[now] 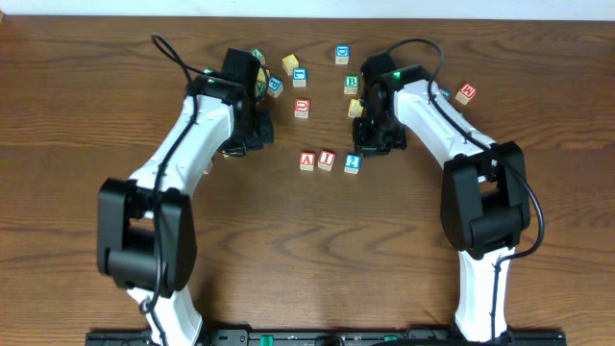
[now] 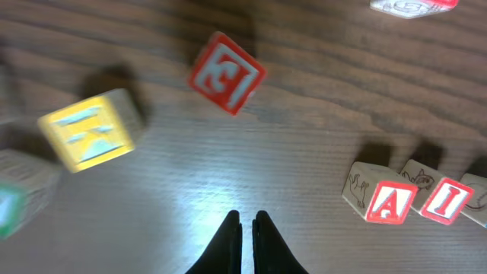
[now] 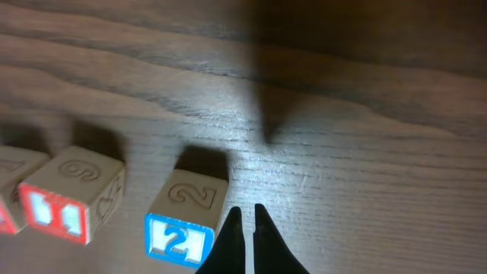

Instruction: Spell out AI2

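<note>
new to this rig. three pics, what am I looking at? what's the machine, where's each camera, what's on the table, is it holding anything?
Two white-and-black robot arms sit at a wooden table. The wide picture comes from a camera fixed overhead; the other two come from cameras on each wrist, looking down past that arm's own fingers.

Small lettered wooden cubes lie on the table. Three stand in a row mid-table: a red A, a red I and a blue 2. Others lie scattered behind them, such as a yellow cube and a red cube.

The left tool and the right tool are both shut with nothing between the fingers. The right one is just beside the 2 cube.
</note>
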Motion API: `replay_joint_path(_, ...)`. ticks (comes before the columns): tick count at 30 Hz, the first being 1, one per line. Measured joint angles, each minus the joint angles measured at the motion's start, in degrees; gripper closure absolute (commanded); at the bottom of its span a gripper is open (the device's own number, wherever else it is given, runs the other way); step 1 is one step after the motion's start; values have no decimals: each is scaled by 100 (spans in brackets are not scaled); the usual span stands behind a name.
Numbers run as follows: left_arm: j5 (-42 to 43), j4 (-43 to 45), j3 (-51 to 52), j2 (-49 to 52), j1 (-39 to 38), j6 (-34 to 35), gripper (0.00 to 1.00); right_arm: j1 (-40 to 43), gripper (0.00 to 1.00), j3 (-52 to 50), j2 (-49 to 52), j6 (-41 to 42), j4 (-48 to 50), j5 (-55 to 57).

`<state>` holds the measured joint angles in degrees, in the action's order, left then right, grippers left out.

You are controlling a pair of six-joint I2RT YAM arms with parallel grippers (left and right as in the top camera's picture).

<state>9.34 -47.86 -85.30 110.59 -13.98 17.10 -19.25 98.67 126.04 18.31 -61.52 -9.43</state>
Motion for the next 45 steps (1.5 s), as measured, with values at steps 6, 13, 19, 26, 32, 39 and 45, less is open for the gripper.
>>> replay_joint_path(6,304,57,2,481,-98,-70,93,-2,99,-304,0,162,142,4)
replay_joint_path(13,411,94,11,621,-262,-111,93,-2,99,-505,0,208,138,-9)
replay_joint_path(19,431,90,11,621,-313,-212,93,-2,99,-507,0,210,153,-188)
replay_joint_path(26,431,188,11,621,-446,-219,93,-11,99,-509,0,210,284,-308)
replay_joint_path(32,431,470,11,621,-702,-221,92,-20,99,-509,0,210,415,-476)
replay_joint_path(39,433,562,11,621,-944,-232,93,-101,99,-509,0,214,566,-564)
replay_joint_path(45,431,570,11,645,-1034,-214,93,-227,99,-509,0,358,743,-645)
